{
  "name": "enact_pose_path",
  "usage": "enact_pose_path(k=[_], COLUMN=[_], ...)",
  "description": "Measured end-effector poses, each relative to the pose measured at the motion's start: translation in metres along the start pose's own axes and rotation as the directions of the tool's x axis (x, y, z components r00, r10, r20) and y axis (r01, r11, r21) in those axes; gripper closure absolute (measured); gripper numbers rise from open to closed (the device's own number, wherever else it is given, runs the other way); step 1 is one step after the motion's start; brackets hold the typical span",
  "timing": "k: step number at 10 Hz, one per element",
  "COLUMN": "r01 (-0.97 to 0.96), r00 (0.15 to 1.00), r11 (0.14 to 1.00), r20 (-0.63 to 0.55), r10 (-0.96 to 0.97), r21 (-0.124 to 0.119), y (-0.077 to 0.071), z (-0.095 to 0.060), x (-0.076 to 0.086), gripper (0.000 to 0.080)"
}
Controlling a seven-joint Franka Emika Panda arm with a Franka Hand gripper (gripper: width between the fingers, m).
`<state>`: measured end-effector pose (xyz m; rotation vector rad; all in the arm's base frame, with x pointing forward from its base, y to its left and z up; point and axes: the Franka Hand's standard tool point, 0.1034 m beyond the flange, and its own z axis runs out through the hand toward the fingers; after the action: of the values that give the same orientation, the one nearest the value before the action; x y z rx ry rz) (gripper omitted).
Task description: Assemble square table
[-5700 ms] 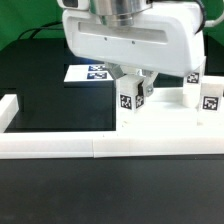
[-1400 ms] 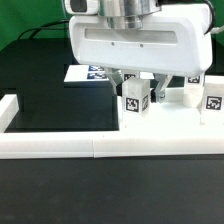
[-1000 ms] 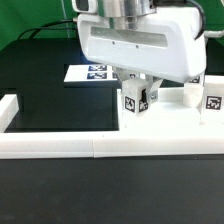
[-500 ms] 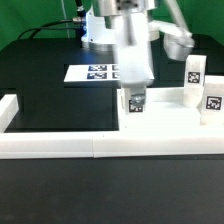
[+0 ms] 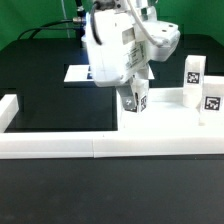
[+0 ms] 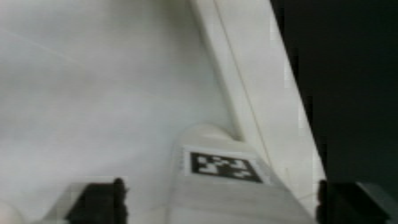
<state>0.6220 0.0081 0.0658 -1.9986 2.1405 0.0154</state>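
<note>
My gripper (image 6: 230, 203) is opening around one of the square table's leg blocks (image 5: 122, 55), which is upright above the table. In the exterior view the gripper's white housing is turned at an angle, and the gripper's fingers show below it. In the wrist view the leg block, with its small tag (image 6: 222, 165), is between the two dark fingers (image 6: 103, 203). One tagged leg block (image 5: 135, 101) stands between the gripper's fingers. Two more tagged leg blocks (image 5: 193, 71) (image 5: 211, 103) stand at the exterior view's right.
The long white border rail (image 5: 60, 146) runs along the front, with a short arm (image 5: 8, 108) at the exterior view's left. The marker board (image 5: 77, 73) lies on the black table behind the gripper. A plain white block (image 5: 172, 96) lies by the right legs.
My gripper's white housing faced the camera broadside a second ago. It has since swung round and now shows at an angle, shifted toward the exterior view's left. The leg block at my gripper has turned; the two at the right have not moved.
</note>
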Motion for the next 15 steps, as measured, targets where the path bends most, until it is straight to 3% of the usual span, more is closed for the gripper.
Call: enact_pose_path(k=[2, 5, 6, 7, 8, 10, 11, 12, 13, 14, 15], r01=[0.283, 0.462, 0.761, 0.890, 0.886, 0.845, 0.755, 0.712, 0.644, 0.449, 0.231], r00=[0.959, 0.887, 0.646, 0.452, 0.459, 0.529, 0.652, 0.699, 0.762, 0.890, 0.969], r11=[0.959, 0.887, 0.641, 0.443, 0.451, 0.522, 0.645, 0.692, 0.755, 0.885, 0.969], r20=[0.006, 0.000, 0.019, 0.078, 0.060, 0.052, 0.036, 0.028, 0.017, -0.025, -0.075], r10=[-0.283, -0.462, -0.763, -0.889, -0.887, -0.847, -0.757, -0.714, -0.647, -0.455, -0.237], r21=[-0.005, -0.013, -0.095, -0.109, -0.110, -0.115, -0.119, -0.122, -0.124, -0.125, -0.088], y=[0.0026, 0.0027, 0.0019, -0.0045, -0.0034, -0.0030, -0.0029, -0.0029, -0.0029, -0.0029, -0.0027], z=[0.0001, 0.0002, -0.0015, -0.0025, -0.0007, -0.0004, -0.0002, -0.0002, -0.0002, -0.0004, 0.0006], x=[0.0002, 0.0019, 0.0017, 0.0032, 0.0053, 0.0050, 0.0041, 0.0040, 0.0039, 0.0011, 0.0013], gripper=[0.0161, 0.0151, 0.0151, 0.0151, 0.0151, 0.0396, 0.0396, 0.0509, 0.0509, 0.0509, 0.0509])
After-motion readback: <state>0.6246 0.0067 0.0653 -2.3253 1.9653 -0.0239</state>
